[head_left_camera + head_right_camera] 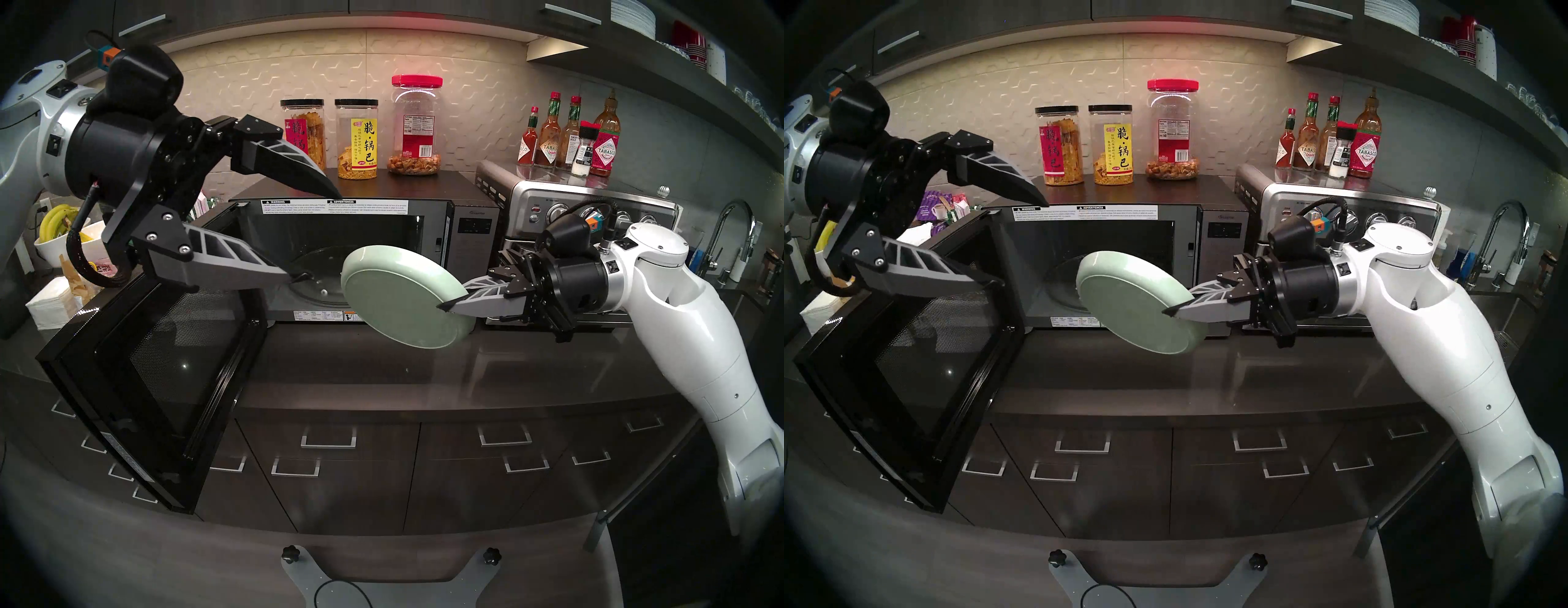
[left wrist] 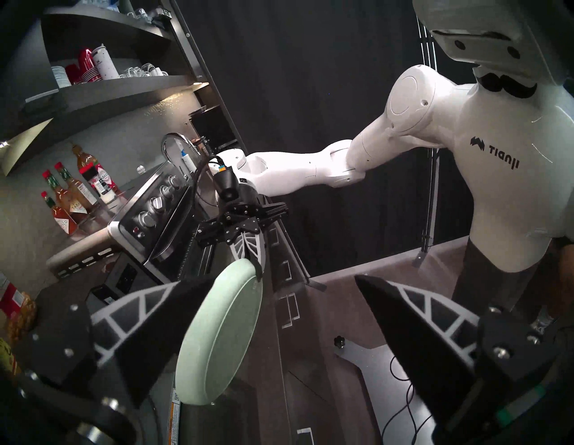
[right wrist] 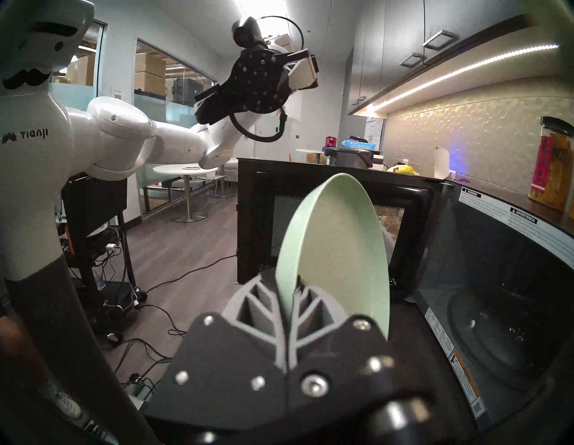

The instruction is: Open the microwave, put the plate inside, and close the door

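Door (image 1: pixel 161 382) swung open, my right end effector (image 1: pixel 456 299) clamps the plate (image 1: pixel 403 297) mid-frame before the microwave (image 1: pixel 471 237), left end effector (image 1: pixel 312 231) spread empty; placing and closing remain.

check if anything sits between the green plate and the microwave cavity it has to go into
Nothing visible does. The pale mint-green round plate, pinched at its rim by the right tool, hangs tilted before the open black microwave; the black-framed mesh door is swung wide left, and the glass turntable is bare.
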`<state>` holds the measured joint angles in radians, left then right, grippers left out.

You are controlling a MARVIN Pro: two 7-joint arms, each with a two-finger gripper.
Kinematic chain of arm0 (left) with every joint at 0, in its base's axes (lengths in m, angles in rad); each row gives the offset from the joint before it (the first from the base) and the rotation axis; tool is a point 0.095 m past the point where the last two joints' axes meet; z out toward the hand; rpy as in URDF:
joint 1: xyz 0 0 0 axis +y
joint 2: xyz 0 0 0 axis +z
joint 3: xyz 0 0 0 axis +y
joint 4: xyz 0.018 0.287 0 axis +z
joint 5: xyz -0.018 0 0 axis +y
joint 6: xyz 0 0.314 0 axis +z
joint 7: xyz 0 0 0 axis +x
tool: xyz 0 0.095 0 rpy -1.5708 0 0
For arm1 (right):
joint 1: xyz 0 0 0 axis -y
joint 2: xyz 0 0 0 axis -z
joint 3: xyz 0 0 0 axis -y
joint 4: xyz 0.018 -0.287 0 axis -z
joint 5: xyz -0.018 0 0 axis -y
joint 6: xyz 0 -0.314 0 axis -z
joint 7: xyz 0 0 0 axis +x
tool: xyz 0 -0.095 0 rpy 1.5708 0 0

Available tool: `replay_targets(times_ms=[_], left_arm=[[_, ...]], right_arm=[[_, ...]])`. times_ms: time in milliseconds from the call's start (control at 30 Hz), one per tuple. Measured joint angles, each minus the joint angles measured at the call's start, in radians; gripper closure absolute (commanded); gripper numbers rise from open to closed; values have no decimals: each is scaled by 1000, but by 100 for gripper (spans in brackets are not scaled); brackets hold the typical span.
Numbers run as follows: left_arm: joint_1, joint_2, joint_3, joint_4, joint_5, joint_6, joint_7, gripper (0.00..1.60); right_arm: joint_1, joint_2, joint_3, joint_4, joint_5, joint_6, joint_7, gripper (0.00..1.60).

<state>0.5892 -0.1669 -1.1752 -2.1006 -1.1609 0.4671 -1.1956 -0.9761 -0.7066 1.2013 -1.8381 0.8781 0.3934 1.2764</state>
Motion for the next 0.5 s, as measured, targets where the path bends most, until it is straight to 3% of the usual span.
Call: replay_targets(times_ms=[500], left_arm=[[107,42,-188,24,39,100,-70,0]], right_arm=[[-8,0,0,-9,0,-8,-10,160]])
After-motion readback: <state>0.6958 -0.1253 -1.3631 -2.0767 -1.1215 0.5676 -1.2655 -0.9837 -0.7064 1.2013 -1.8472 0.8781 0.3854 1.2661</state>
